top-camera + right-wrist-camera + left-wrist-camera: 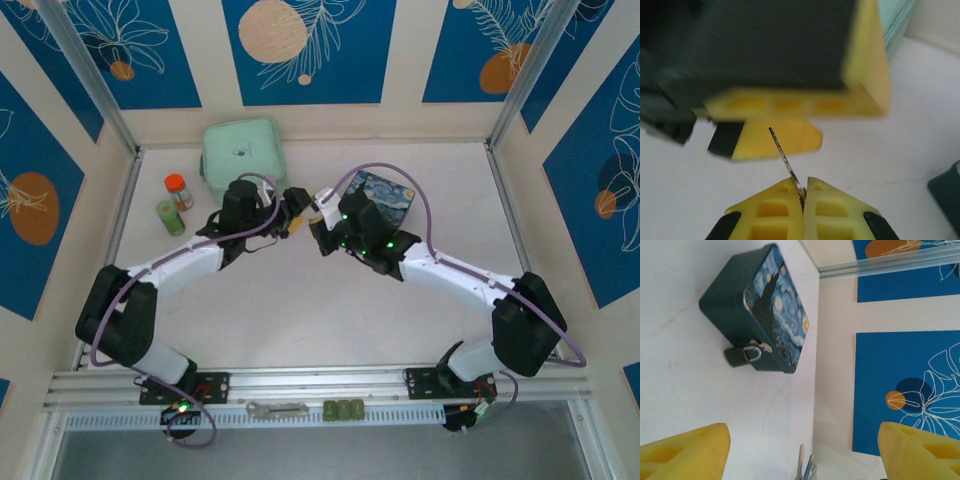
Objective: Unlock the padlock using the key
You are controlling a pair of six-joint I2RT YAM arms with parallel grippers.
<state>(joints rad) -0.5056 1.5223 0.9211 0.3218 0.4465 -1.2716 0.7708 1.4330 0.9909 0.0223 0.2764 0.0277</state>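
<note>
The right arm's fingers (pixel 772 212) are pressed together on the key (pixel 783 156), whose thin blade sticks up from between their tips. The left arm's fingers (pixel 687 450) stand wide apart, gripping nothing, and the key's end shows between them, clear of both. The padlock (pixel 741 356) hangs by its silvery shackle from the hasp of the blue-and-yellow tin box (pixel 772 300), its dark body lying on the table (pixel 675 390) against the box's side. Seen from above, both arms meet mid-table just left of that box. A mint-green case (pixel 242 152) sits further left.
</note>
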